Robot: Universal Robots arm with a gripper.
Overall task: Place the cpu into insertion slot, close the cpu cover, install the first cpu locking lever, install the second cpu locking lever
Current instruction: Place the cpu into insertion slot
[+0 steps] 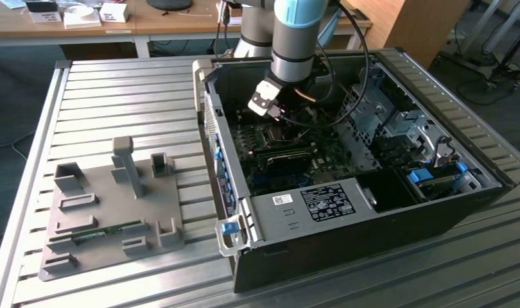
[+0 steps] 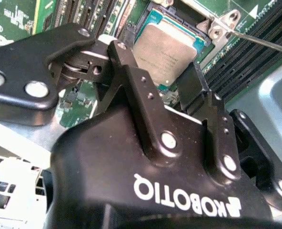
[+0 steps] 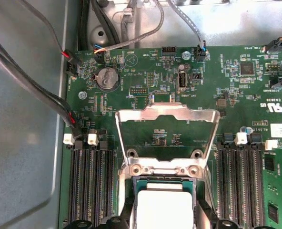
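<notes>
The cpu (image 2: 166,50), a small square chip with a silver-grey top, lies flat in the insertion slot (image 3: 134,200) on the green motherboard, also seen in the first wrist view (image 3: 162,212). My gripper (image 2: 155,71) hovers just over it, open, with one black finger (image 2: 131,81) on each side of the chip and a thin strip of socket rim showing between finger and chip. The cpu cover (image 3: 166,114), a silvery frame with a square opening, stands raised on its hinge beyond the chip. In the exterior view my gripper (image 1: 273,109) reaches down into the computer case.
Black memory slots (image 3: 91,186) flank the socket on both sides. Cables (image 3: 60,102) run along the case wall. A thin metal lever rod (image 2: 260,40) sticks out beside the socket. The open case (image 1: 449,192) sits on a slatted metal table with a grey fixture tray (image 1: 106,212).
</notes>
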